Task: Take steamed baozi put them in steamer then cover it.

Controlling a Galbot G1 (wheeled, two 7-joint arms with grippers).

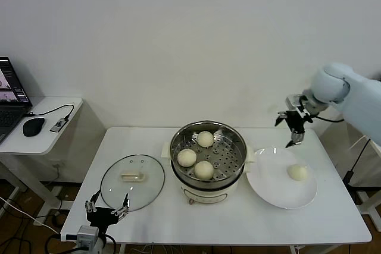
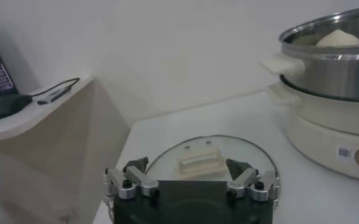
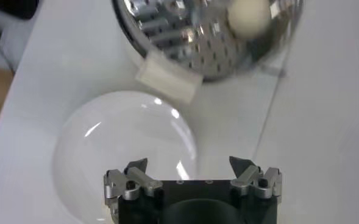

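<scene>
The steel steamer (image 1: 235, 141) stands mid-table on its cream base and holds three baozi (image 1: 204, 169) on the perforated tray. A fourth baozi (image 1: 297, 172) lies on the white plate (image 1: 271, 185) to the right. The glass cover (image 1: 132, 181) with its cream handle lies flat on the table to the left. My right gripper (image 1: 293, 129) is open and empty, raised above the plate's far edge; the right wrist view shows the plate (image 3: 106, 146) and the steamer (image 3: 179, 36) with one baozi (image 3: 249, 17). My left gripper (image 1: 107, 209) is open and empty at the table's front edge, just before the cover (image 2: 209, 159).
A side table (image 1: 36, 129) at the left carries a laptop, a mouse (image 1: 33, 126) and a cable. The steamer's base (image 2: 325, 134) also shows in the left wrist view. A wall stands close behind the table.
</scene>
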